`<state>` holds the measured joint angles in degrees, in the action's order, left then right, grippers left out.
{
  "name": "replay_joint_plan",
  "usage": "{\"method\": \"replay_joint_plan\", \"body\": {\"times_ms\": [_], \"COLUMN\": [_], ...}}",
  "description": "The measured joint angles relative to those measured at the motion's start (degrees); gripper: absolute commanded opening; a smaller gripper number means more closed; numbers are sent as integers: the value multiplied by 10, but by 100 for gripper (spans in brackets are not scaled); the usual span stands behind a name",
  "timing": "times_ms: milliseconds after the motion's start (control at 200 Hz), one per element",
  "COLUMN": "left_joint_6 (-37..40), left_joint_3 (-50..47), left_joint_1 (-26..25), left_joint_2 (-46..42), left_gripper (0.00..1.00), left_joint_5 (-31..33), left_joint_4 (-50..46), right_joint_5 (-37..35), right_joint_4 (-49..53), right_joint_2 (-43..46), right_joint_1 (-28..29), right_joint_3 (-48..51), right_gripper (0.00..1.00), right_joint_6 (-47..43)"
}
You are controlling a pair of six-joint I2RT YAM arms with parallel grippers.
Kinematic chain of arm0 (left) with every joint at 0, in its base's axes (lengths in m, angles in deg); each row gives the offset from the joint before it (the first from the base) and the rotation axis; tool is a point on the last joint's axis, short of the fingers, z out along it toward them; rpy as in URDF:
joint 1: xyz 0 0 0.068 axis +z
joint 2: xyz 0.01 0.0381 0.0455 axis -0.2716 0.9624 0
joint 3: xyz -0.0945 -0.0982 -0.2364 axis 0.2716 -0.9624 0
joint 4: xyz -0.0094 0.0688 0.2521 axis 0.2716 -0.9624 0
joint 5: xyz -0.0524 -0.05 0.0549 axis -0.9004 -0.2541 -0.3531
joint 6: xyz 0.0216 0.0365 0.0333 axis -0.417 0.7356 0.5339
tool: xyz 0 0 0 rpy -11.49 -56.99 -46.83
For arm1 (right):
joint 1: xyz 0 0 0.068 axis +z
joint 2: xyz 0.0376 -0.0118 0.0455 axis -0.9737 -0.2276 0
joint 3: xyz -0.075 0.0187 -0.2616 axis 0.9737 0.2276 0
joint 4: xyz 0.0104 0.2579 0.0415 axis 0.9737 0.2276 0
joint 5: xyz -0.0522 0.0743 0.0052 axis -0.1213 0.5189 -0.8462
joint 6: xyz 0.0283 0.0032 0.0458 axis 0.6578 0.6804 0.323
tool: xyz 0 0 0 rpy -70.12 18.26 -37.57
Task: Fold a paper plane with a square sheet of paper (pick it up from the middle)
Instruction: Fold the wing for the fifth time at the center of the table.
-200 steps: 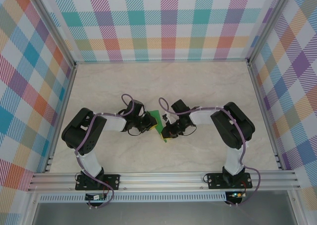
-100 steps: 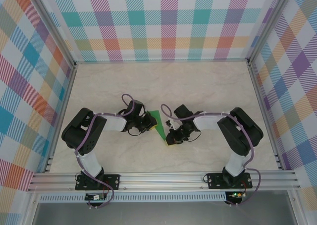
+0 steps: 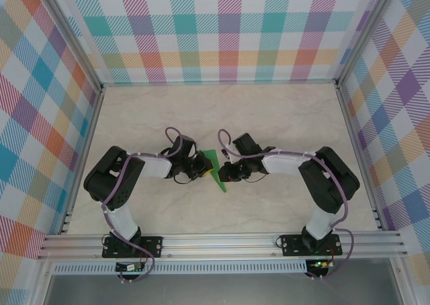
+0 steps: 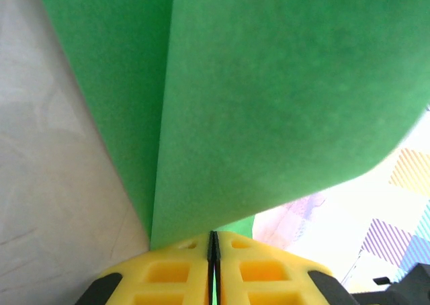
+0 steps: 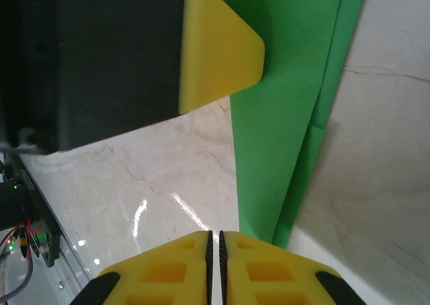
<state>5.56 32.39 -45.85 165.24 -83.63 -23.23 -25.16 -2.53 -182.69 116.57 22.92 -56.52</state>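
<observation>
The green paper [image 3: 216, 173] is a slim folded shape with a point toward the near side, lying between my two grippers at mid-table. In the left wrist view the folded paper [image 4: 269, 97] rises straight out of my left gripper [image 4: 214, 241], which is shut on its edge; a crease runs up its left side. My left gripper [image 3: 201, 170] sits on the paper's left. My right gripper [image 3: 227, 173] is on its right, slightly open with nothing in it [image 5: 214, 236]. The layered paper [image 5: 289, 117] lies just left of its tips, its point beside them.
The marble table [image 3: 282, 117] is fenced by checked walls [image 3: 222, 29] at the back and both sides. An aluminium rail [image 3: 222, 241] runs along the near edge. The left gripper's yellow finger [image 5: 215, 56] shows in the right wrist view, on the paper.
My right gripper swung out to the right and nearer, then came back in against the paper's right side. The left gripper has kept its hold and barely moved.
</observation>
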Motion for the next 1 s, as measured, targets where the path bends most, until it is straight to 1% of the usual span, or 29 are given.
{"method": "replay_joint_plan", "body": {"times_ms": [160, 430, 680, 1000], "left_joint_6": [8, 31, 93, 167], "left_joint_3": [0, 1, 7, 12], "left_joint_1": [0, 0, 0, 0], "left_joint_2": [0, -9, -53, -54], "left_gripper": [13, 19, 20, 20], "left_joint_5": [-1, -4, 8, 7], "left_joint_4": [1, 2, -12, -28], "right_joint_5": [-1, -27, -39, -42], "right_joint_4": [-11, -7, 0, 9], "right_joint_2": [-29, -32, -35, -34], "right_joint_1": [8, 9, 9, 8], "right_joint_3": [-16, -11, -6, -6], "right_gripper": [11, 10, 10, 10], "right_joint_6": [9, 15, 11, -16]}}
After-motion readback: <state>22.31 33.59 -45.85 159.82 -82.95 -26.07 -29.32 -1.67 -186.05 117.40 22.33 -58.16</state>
